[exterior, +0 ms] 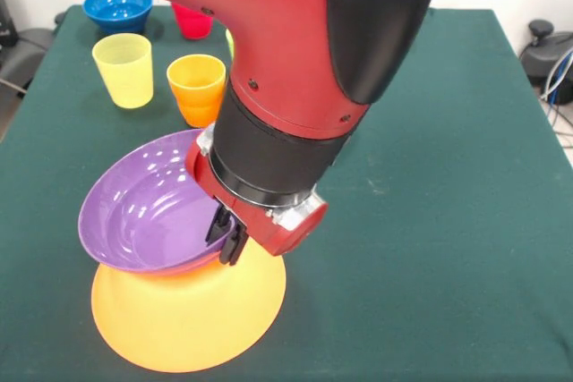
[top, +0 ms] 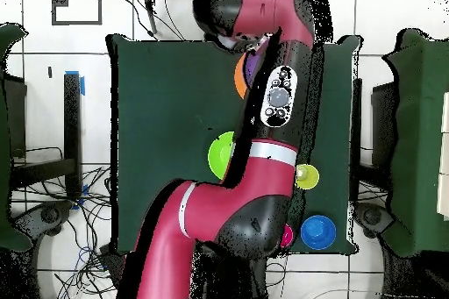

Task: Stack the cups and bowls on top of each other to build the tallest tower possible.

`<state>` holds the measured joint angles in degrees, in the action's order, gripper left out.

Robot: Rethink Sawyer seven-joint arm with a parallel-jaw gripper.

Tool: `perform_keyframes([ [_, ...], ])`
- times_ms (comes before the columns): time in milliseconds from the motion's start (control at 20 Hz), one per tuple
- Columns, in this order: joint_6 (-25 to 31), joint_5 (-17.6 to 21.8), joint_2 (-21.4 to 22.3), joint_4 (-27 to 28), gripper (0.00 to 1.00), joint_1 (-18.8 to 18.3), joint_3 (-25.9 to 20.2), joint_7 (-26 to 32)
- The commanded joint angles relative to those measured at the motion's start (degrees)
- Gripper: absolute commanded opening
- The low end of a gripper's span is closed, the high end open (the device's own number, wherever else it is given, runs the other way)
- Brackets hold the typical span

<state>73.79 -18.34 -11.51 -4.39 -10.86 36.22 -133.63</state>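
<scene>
Cups [exterior: 196,87] (yellow, orange) stand beyond purple bowl [exterior: 148,207].

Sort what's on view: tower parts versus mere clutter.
Tower parts: purple bowl held by gripper, on upturned orange bowl; yellow cup; orange cup; red cup; blue bowl; lime green bowl.

Clutter: floor cables; chairs.
</scene>
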Motion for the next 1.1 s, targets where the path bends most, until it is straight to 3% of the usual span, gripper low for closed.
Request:
perform_keyframes([
  [50, -0.40, -1.26, -1.89, 0.11, 0.00, 0.16, 1.11, 8.87],
  [900, -4.04, -2.15, -2.85, 0.35, 0.00, 0.04, 4.89, 9.98],
  [950, -4.44, -2.03, -2.80, 0.21, 1.00, 0.12, 4.83, 10.10],
  [1100, -5.27, -2.08, -2.67, -0.14, 1.00, 0.17, 4.47, 10.34],
])
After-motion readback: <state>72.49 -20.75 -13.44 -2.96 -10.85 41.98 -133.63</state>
